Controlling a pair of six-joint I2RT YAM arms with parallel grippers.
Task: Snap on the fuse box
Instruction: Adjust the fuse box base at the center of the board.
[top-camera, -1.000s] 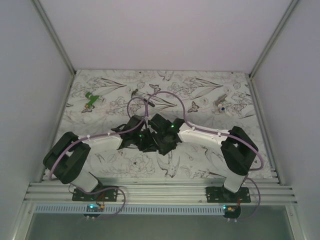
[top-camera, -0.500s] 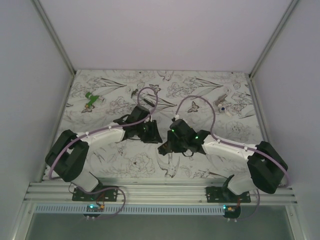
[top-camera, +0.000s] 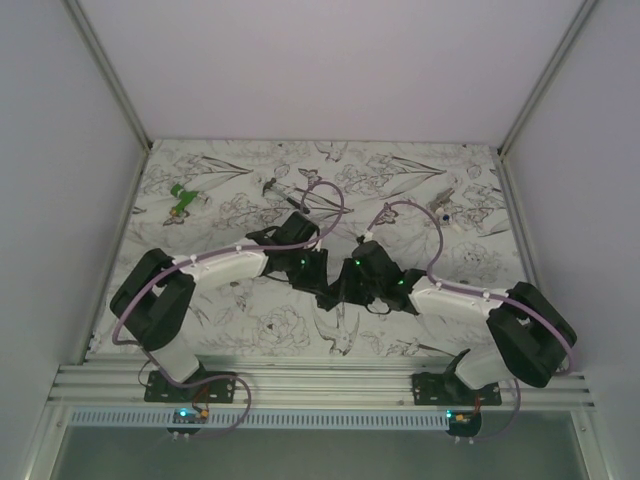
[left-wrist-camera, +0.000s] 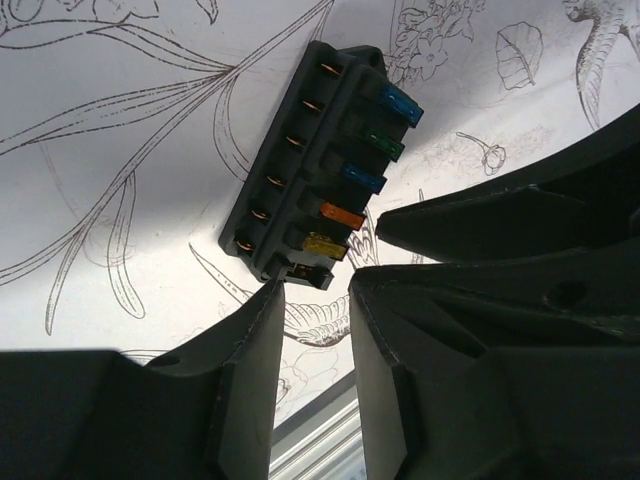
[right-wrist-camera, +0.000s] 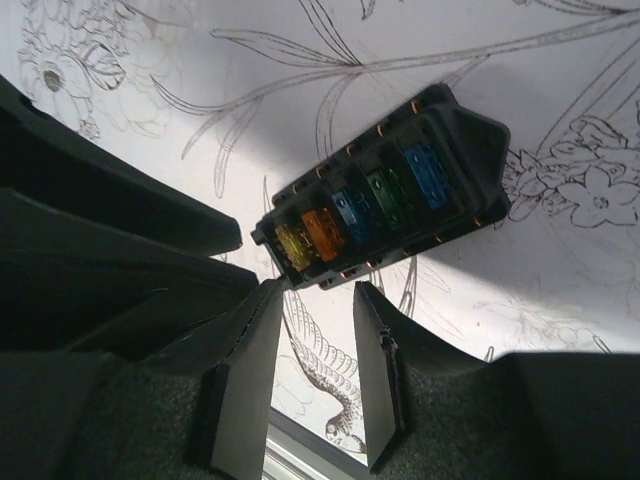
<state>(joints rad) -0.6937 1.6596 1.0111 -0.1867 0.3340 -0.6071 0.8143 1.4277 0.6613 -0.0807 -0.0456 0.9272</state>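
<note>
Presently, fuse box (left-wrist-camera: 300, 170): lying flat on the flower-printed table (top-camera: 250, 330), mid-table, between my two grippers.
Fuse box face: uncovered; a row of coloured fuses (right-wrist-camera: 345, 215) shows, running yellow, orange, blue, green, blue.
My left gripper (left-wrist-camera: 318, 295): released; jaws parted with a clear gap, nothing clamped between them.
Left fingers (left-wrist-camera: 250, 370): tips just beside the yellow-fuse end of the box; I cannot tell whether they touch it.
My right gripper (right-wrist-camera: 320, 295): released; jaws apart, nothing held.
Right fingers (right-wrist-camera: 240, 380): tips just short of the same yellow-fuse end, with printed table visible in the gap.
Gripper positions: both low over the table centre and close together, my left one's body showing at the edge of the right wrist view.
Green piece (top-camera: 181, 200): far left of the table, well apart from the box.
</note>
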